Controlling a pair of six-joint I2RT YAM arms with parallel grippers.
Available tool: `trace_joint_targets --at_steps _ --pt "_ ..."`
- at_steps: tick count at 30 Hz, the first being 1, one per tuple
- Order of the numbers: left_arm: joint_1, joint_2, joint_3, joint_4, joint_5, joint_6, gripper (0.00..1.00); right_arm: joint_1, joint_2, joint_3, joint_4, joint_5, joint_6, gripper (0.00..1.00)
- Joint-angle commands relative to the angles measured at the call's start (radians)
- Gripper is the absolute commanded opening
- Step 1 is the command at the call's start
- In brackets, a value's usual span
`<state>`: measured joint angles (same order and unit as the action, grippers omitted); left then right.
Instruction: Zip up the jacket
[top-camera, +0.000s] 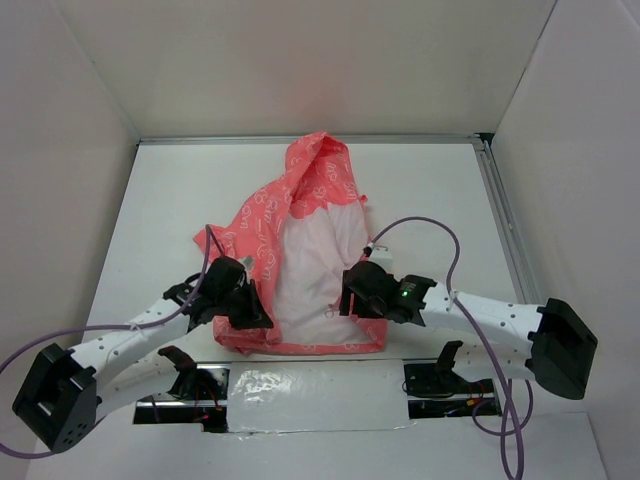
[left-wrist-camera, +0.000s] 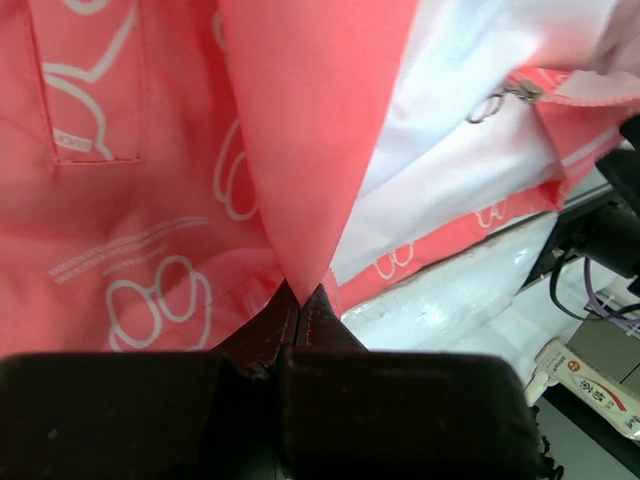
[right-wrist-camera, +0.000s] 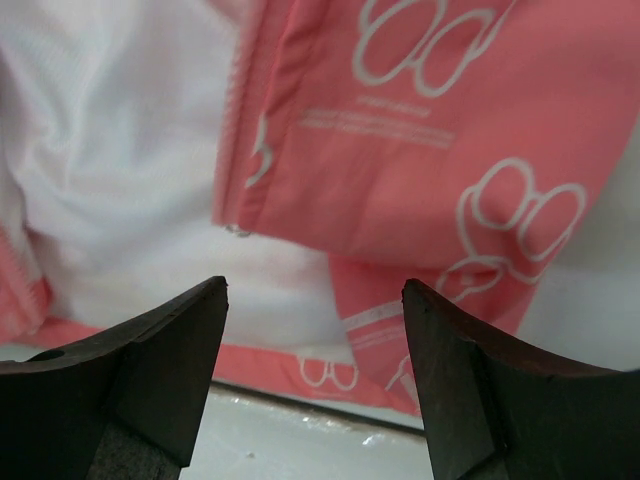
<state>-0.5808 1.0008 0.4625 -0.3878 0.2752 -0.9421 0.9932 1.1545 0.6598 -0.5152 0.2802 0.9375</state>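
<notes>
Where the hem lies nearest, we find the left hand (left-wrist-camera: 298, 298) clamped on a front edge of the jacket (top-camera: 318, 190), and the right hand (right-wrist-camera: 315, 300) spread apart, holding nothing. Beyond, the jacket lies unzipped on the surface (top-camera: 440, 190), lining (top-camera: 315, 270) exposed. From above, both hands hide its hem corners.

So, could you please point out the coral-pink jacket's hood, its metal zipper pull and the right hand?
Coral-pink jacket hood (top-camera: 322, 165): top view, on the hood's crown.
Metal zipper pull (left-wrist-camera: 512, 94): left wrist view, on its slider end.
Black right hand (right-wrist-camera: 313, 290): right wrist view, midway between its open fingertips.
</notes>
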Motion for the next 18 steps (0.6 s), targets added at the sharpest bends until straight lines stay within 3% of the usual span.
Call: trace_joint_targets --at_steps 1,11,18 --pt "-0.008 -0.048 0.011 0.007 0.007 0.026 0.0 -0.019 0.023 0.01 -0.003 0.1 -0.028 0.77" --pt "-0.013 -0.085 0.024 0.0 -0.004 0.039 0.0 -0.041 0.261 0.129 0.076 0.183 -0.104 0.71" --pt "-0.014 -0.048 0.031 0.001 -0.007 0.04 0.0 -0.077 0.326 0.208 0.1 0.168 -0.103 0.77"
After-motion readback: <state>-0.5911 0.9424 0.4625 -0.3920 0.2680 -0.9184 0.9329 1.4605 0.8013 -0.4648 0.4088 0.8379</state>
